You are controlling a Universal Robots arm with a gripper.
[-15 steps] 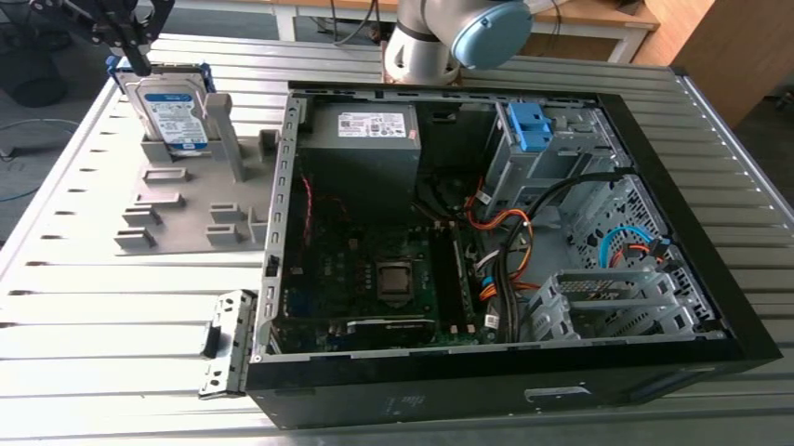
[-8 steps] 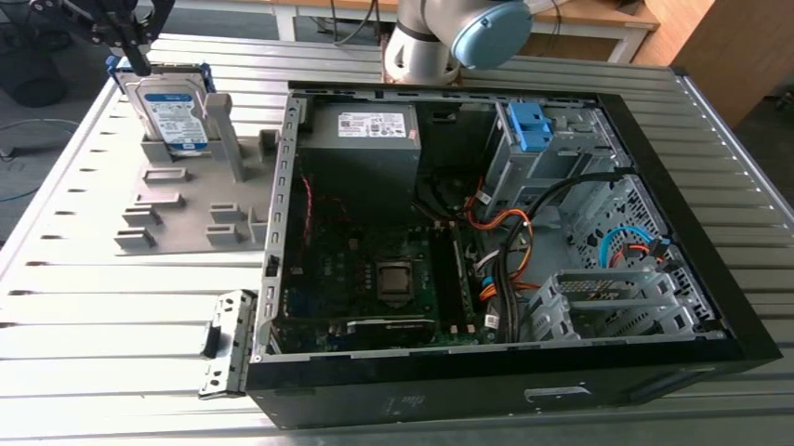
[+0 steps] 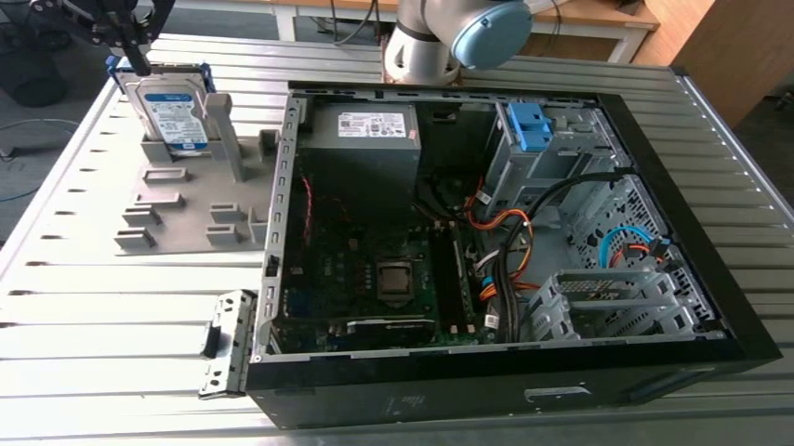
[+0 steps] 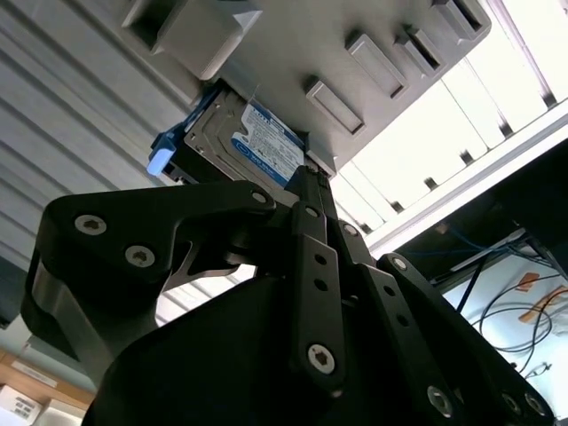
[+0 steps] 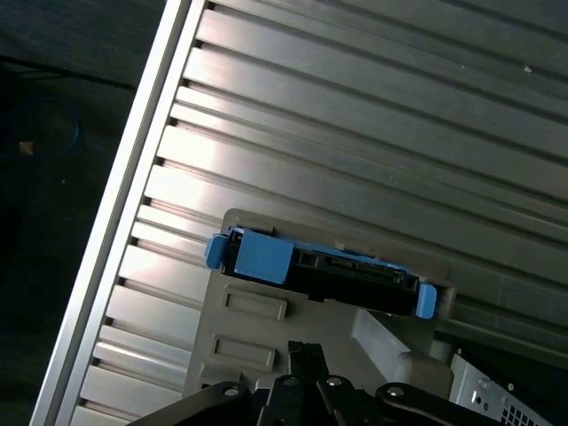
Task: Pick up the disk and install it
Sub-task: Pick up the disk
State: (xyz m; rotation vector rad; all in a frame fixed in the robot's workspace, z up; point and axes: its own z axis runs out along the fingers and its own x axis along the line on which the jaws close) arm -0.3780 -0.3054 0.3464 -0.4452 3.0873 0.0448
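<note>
The disk (image 3: 171,111) stands on edge in a grey holder (image 3: 174,204) at the exterior view's upper left, silver with a white-and-blue label and a blue bracket around it. My gripper (image 3: 140,65) hangs just over its top edge, black fingers drawn together and shut on nothing. In the second wrist view the fingertips (image 4: 306,173) meet close beside the disk's label (image 4: 257,146). In the first wrist view the gripper (image 5: 302,351) sits a short way from the disk's blue-framed edge (image 5: 319,266), with holder surface between them.
An open black computer case (image 3: 496,390) lies on the slatted metal table (image 3: 112,316) at the exterior view's right. Inside are a grey power-supply box (image 3: 363,139), a drive bay with a blue latch (image 3: 527,125) and loose cables. The arm's base (image 3: 434,37) stands behind the case.
</note>
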